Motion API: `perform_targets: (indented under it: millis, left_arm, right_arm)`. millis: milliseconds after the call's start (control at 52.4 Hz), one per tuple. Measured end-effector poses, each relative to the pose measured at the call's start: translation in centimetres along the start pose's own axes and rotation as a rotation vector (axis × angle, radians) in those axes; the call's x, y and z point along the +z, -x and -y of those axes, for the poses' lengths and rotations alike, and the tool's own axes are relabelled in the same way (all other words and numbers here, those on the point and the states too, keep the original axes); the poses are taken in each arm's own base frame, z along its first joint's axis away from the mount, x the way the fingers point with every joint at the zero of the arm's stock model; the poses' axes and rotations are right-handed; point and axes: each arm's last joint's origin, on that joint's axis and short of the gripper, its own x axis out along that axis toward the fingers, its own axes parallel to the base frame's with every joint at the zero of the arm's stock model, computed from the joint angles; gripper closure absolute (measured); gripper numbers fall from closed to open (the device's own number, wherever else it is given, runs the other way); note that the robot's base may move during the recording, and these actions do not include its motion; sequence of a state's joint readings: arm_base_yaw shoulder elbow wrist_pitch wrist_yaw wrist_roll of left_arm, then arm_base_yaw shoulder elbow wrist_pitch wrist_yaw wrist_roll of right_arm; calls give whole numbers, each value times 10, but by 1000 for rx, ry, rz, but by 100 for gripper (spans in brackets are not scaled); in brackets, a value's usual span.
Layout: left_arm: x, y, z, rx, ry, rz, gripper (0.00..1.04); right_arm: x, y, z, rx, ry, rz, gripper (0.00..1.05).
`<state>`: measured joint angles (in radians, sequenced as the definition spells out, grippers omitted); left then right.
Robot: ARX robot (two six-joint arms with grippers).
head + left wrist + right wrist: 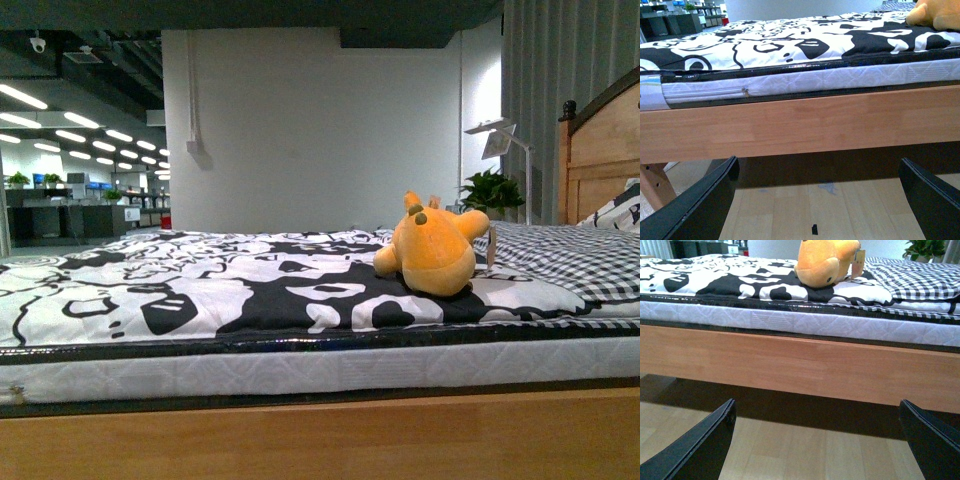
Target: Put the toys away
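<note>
both claws released: left gripper (817,164) and right gripper (817,404) hang with jaws spread wide, holding nothing, lower than the wooden bed frame (790,360). the plush toy (432,250) lies on the black-and-white bedspread (200,290), just beside the checked blanket (570,255), near the mattress edge. from my body it sits at about 1 o'clock, above both claws. right arm judged nearer. long axis appears to run 7 to 1 o'clock, though this is uncertain. toy's face and far side are hidden, and the left wrist view crops it. no storage place is visible.
</note>
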<state>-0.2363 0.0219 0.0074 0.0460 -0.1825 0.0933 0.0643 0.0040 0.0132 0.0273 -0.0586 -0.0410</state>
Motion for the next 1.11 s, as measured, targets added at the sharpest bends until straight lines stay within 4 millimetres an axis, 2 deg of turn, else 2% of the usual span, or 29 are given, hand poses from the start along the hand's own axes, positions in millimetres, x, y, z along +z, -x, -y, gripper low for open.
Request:
perform_targets:
  millis: [897,1011,1107]
  left_arm:
    - [0,0,0,1,0,0,6]
    - [0,0,0,0,0,0,6]
    - [0,0,0,1,0,0,6]
  right_arm:
    - [0,0,0,1,0,-1,6]
    - [-3,-1,1,3,-152,-220,6]
    - [5,-6,5,-19,-202,-220,6]
